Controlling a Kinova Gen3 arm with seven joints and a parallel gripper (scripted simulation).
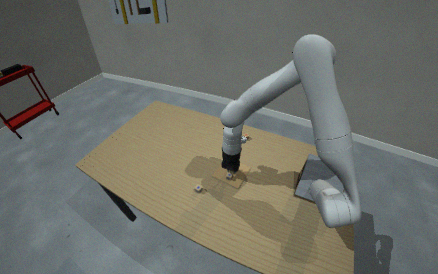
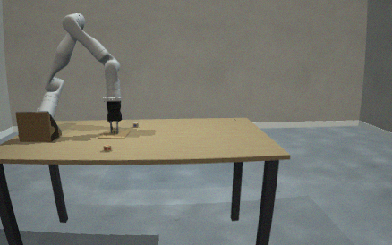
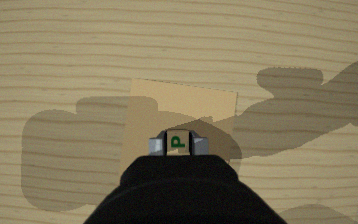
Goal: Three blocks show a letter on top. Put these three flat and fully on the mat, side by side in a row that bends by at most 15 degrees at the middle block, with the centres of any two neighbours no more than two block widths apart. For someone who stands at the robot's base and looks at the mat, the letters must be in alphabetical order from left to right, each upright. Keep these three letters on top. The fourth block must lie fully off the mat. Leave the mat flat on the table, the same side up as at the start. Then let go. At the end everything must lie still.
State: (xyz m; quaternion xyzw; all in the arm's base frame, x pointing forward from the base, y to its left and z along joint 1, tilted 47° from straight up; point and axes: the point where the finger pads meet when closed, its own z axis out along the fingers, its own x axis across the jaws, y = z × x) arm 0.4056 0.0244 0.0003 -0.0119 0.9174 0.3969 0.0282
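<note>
With the gripper [image 3: 178, 145] clamped on the P block [image 3: 178, 140], I see the mat [image 3: 165, 102] directly underneath and stretching ahead of the fingers, so my next move looks like a straight descent.

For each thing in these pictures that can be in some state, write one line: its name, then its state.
Gripper: shut on the P block, over the mat.
P block: held between the fingers, letter on top.
Mat: flat on the table.
Block by the front edge: resting on the table, off the mat.
Block behind the arm: resting on the table, off the mat.
</note>
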